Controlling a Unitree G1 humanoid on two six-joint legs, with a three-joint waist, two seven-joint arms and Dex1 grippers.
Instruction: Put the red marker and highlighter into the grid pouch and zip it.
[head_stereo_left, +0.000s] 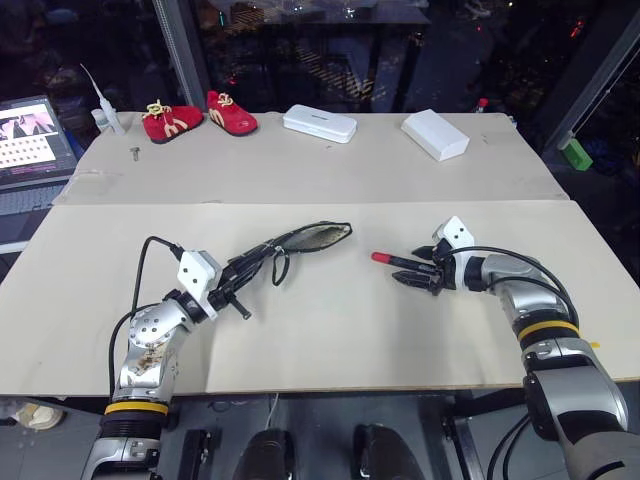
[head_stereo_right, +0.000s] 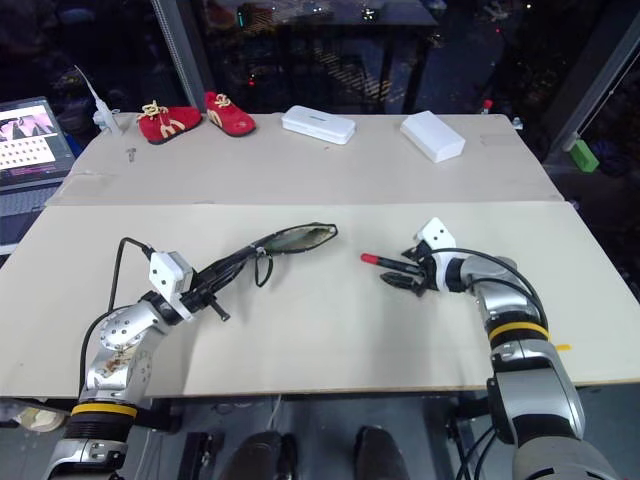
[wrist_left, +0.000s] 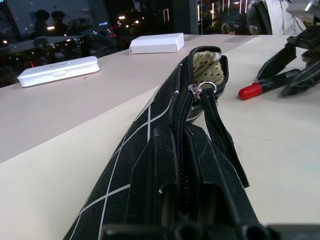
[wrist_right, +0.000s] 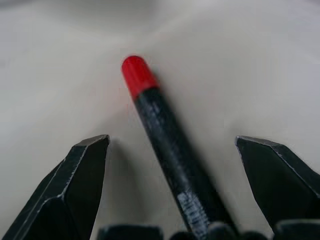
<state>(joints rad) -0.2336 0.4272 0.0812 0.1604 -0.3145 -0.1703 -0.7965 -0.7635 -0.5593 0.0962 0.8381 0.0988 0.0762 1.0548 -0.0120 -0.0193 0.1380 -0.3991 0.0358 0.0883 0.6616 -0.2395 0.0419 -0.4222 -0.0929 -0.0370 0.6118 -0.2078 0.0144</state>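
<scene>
Nearby, left claw pinches grid pouch; right claw gapes astride red marker.

Two head cameras look forward and down over the same beige surface from slightly offset positions. One wrist camera sits low, looking along the grid pouch. The other sits close above the red marker, which both wrist views share.
</scene>
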